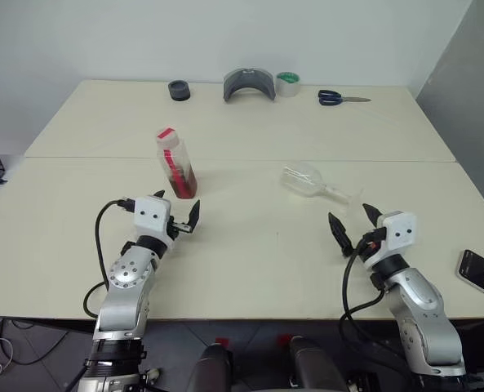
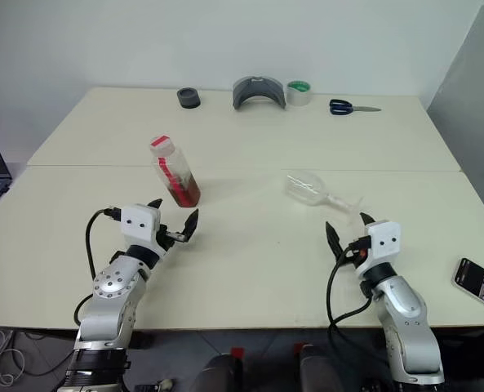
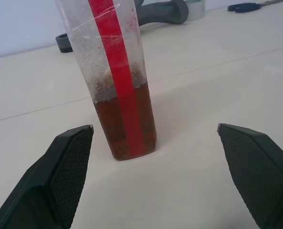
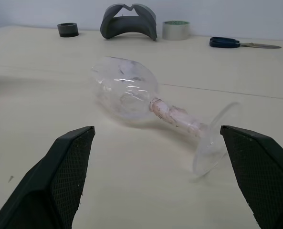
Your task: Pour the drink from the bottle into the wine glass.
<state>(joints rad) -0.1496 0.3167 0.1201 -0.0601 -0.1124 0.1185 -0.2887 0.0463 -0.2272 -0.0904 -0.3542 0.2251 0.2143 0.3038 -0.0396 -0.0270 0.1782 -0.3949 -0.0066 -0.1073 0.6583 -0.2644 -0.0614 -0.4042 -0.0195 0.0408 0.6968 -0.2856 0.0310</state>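
Lying on its side: wine glass [image 1: 311, 181]; bottle [image 1: 176, 163] upright.

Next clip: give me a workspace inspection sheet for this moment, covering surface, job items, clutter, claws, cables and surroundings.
Surface: cream table, seam across the middle.
Job's things: bottle upright, whitish cap on with red tape across it, drink in its lower part; wine glass lying on its side, apparently empty.
Clutter: dark ring, grey curved piece, tape roll, scissors along the far edge; phone at the right edge.
Claws: left claw open, near the bottle; right claw open, near the glass; both empty.
Cables: black cable looping beside the left arm.
Surroundings: plain wall behind.
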